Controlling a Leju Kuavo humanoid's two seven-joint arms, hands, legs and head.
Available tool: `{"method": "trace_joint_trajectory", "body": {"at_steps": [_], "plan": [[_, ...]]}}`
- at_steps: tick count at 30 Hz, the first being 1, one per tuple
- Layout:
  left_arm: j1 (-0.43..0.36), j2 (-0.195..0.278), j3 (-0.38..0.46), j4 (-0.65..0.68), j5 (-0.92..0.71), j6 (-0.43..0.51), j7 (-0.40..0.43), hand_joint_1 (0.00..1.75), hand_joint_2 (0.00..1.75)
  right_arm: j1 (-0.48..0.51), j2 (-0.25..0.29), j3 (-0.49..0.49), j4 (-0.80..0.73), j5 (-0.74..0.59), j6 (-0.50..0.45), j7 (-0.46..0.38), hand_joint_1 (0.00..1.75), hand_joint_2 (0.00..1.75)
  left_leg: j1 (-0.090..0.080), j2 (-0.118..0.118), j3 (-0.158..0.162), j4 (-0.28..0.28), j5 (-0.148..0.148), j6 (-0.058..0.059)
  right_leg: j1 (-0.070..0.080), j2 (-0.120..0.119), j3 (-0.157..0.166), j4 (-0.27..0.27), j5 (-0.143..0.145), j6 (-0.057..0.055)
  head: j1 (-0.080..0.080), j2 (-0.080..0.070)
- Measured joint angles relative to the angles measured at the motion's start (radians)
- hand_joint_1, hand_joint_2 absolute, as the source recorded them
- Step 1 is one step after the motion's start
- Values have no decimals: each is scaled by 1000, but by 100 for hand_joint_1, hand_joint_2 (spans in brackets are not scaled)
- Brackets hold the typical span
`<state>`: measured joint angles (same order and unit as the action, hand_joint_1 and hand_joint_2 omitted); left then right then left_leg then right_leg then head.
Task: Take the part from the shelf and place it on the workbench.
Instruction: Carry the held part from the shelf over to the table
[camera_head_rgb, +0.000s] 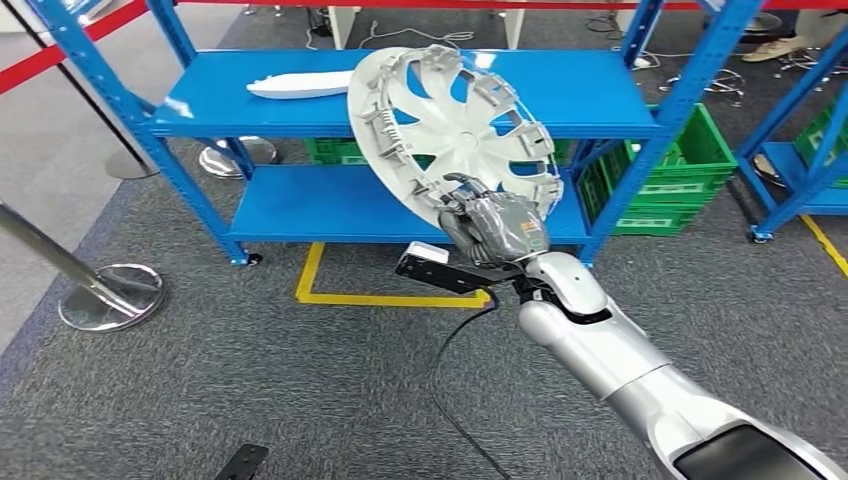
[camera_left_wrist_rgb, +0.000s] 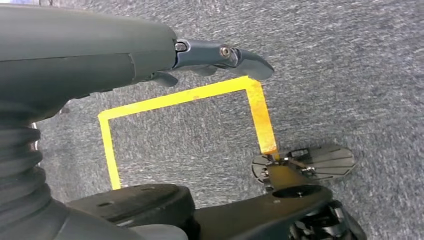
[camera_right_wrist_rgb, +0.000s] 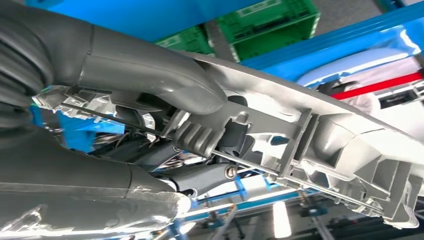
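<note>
A silver-white wheel cover (camera_head_rgb: 450, 125) is held up, tilted, in front of the blue shelf (camera_head_rgb: 250, 100). My right hand (camera_head_rgb: 492, 225) grips its lower rim, and in the right wrist view the thumb (camera_right_wrist_rgb: 165, 82) presses on the cover's ribbed inner rim (camera_right_wrist_rgb: 280, 135) with fingers under it. A second white part (camera_head_rgb: 297, 84), long and flat, lies on the top shelf board at the left. My left hand (camera_left_wrist_rgb: 125, 55) hangs over the grey carpet with nothing in it, one dark fingertip (camera_left_wrist_rgb: 250, 62) stretched out.
Green crates (camera_head_rgb: 690, 170) sit under and beside the shelf at the right. A yellow floor marking (camera_head_rgb: 385, 297) lies before the shelf. Chrome stanchion bases (camera_head_rgb: 110, 295) with red tape stand at the left. Another blue rack (camera_head_rgb: 800, 170) is at the far right.
</note>
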<state>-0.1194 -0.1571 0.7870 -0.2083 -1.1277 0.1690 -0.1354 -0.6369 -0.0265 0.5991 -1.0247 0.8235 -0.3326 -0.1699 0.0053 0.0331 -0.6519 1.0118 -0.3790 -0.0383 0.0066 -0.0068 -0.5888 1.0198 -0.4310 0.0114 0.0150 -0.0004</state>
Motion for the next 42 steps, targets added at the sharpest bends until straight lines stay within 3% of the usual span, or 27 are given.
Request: {"method": "trace_joint_trajectory", "body": {"at_steps": [1,4,5,6,8,10,12,14,16,18,20,21,22,24,26,29,31,33,35,37,40,41,42], "plan": [[-1,0,0,0,0,0,0,0,175,0,0,0,0,-1,1,0,175,175,0,-6,-13,33,-28,-5,-3,7,-4,-3,8,-5,-1,0],[-1,0,0,0,-1,0,0,0,175,1,0,0,-1,-2,3,-1,175,175,2,-23,-83,219,-138,-13,-4,30,-26,-3,26,-11,-1,0],[-1,1,0,0,-1,0,0,0,175,1,0,0,-1,-3,3,-2,175,175,2,-24,-94,256,-151,-13,-4,39,-34,-3,32,-11,-1,0],[-1,1,0,0,-2,0,0,0,175,2,0,0,-1,-4,4,-2,175,175,2,-25,-86,255,-146,-12,-4,50,-42,-2,38,-10,-1,0],[-2,1,0,0,-3,0,0,0,175,2,0,0,-1,-8,5,-3,175,175,3,-43,-19,156,-97,-8,-5,70,-52,-2,48,-4,-1,0],[-3,1,0,0,-4,0,-1,0,175,1,0,-1,-1,-11,5,-4,175,175,8,-89,54,36,-65,0,-3,89,-63,2,57,5,0,0],[-3,1,0,0,-4,0,-2,0,175,-1,0,-5,-1,-13,4,-4,175,175,9,-110,75,-8,-63,8,-5,106,-74,1,67,17,1,0],[-3,0,0,0,-5,0,-3,0,175,1,-2,-12,-2,-15,3,-5,175,175,8,-90,72,-11,-55,21,-9,112,-83,-3,74,30,1,0],[-4,0,0,0,-6,-1,-4,0,175,2,-4,-19,-3,-16,2,-5,175,175,10,-67,70,-15,-48,34,-8,73,-107,41,42,42,11,0],[-2,0,0,0,-6,-1,-5,0,175,2,-4,-23,-4,-17,2,-4,175,175,9,-43,67,-16,-44,40,-9,25,-158,167,-30,52,21,0],[2,1,0,0,-6,-2,-5,0,175,3,-4,-23,-4,-16,2,-5,175,175,8,-18,64,-16,-43,40,-12,14,-198,281,-77,59,22,0],[2,1,0,0,-6,-2,-5,0,175,3,-4,-24,-5,-17,2,-4,175,175,8,-5,63,-16,-42,40,-13,11,-194,290,-75,61,22,0],[2,1,0,0,-6,-2,-6,0,175,4,-5,-25,-5,-17,2,-3,175,175,8,7,63,-16,-42,39,-13,7,-168,255,-57,61,22,0],[1,0,0,0,-5,-3,-6,0,175,2,-6,-31,-9,-17,1,-2,175,175,6,29,64,-15,-41,34,-11,-24,-82,114,-8,59,23,0],[-1,0,0,0,-5,-3,-7,0,175,-2,-6,-37,-16,-16,-1,0,175,175,0,46,63,-14,-40,23,-7,-47,-30,21,16,45,21,0],[-2,1,0,0,-6,-3,-7,0,175,-3,-12,-46,-20,-14,-4,3,175,175,-2,68,63,-16,-38,5,-5,-23,-34,9,24,19,20,0],[-3,1,0,0,-6,-3,-8,0,175,-4,-17,-50,-22,-13,-4,6,175,175,2,38,49,15,-66,-5,-9,-2,-39,5,32,5,19,0],[-2,1,0,0,-6,-4,-8,0,175,-5,-19,-51,-23,-12,-4,8,175,175,4,-10,-2,128,-132,-11,-12,19,-44,4,39,-4,15,0],[2,1,0,0,-7,-5,-8,0,175,-5,-21,-51,-24,-10,-4,11,175,175,4,-26,-61,253,-182,-11,-12,44,-50,4,43,-8,12,0],[4,1,0,0,-7,-5,-8,0,175,-5,-24,-53,-24,-9,-4,13,175,175,4,-28,-80,290,-180,-10,-11,63,-52,4,46,-8,11,0],[4,1,0,0,-7,-5,-8,0,175,-4,-25,-54,-24,-8,-4,14,175,175,4,-29,-75,277,-165,-8,-12,72,-53,4,47,-7,11,0],[3,1,0,0,-8,-5,-8,0,175,-4,-26,-55,-24,-8,-4,14,175,175,4,-30,-65,258,-151,-7,-12,76,-53,4,47,-6,11,0],[3,1,0,0,-8,-5,-8,0,175,-5,-27,-58,-24,-8,-4,15,175,175,5,-46,-34,197,-119,-5,-13,86,-53,4,49,-4,11,0]]}}
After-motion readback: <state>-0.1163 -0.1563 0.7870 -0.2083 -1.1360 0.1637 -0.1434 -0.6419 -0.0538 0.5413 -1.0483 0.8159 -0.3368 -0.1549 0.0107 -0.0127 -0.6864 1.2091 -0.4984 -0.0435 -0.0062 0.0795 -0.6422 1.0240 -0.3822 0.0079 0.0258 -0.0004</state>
